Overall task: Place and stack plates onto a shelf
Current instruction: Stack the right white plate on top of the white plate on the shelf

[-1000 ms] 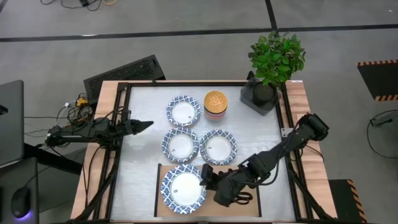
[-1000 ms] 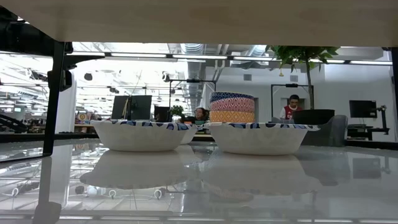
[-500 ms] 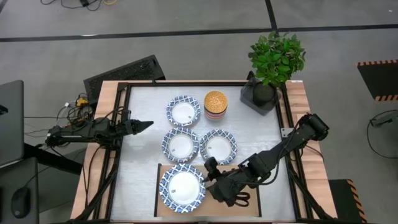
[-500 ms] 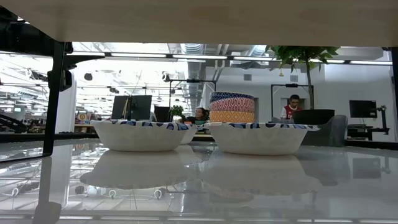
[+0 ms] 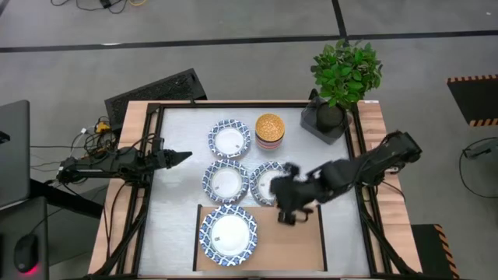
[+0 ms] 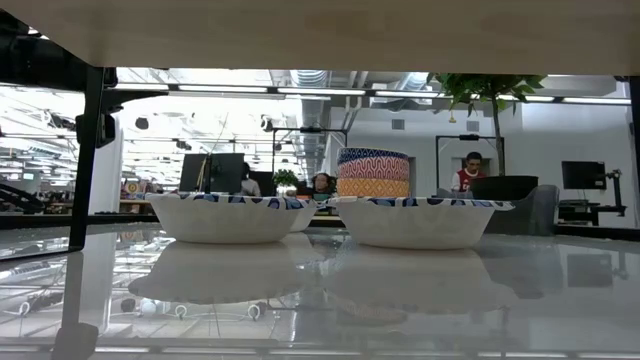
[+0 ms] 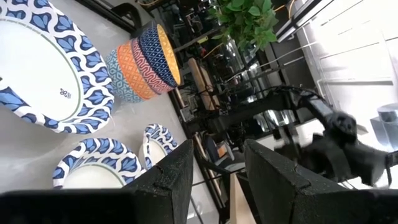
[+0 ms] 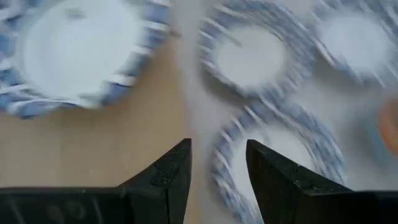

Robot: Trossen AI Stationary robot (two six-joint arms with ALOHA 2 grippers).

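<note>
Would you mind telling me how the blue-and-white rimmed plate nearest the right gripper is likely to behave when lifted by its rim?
The blue-and-white rimmed plate looks like thin fluted paper, so probably light and a bit flexible. Its raised sloping rim should give the right gripper an edge to pinch. On the glossy white tabletop it may slide if nudged.

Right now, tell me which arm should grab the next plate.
Right: its end effector, open and empty, hovers beside the nearest plate. The left end effector waits at the table's left edge.
</note>
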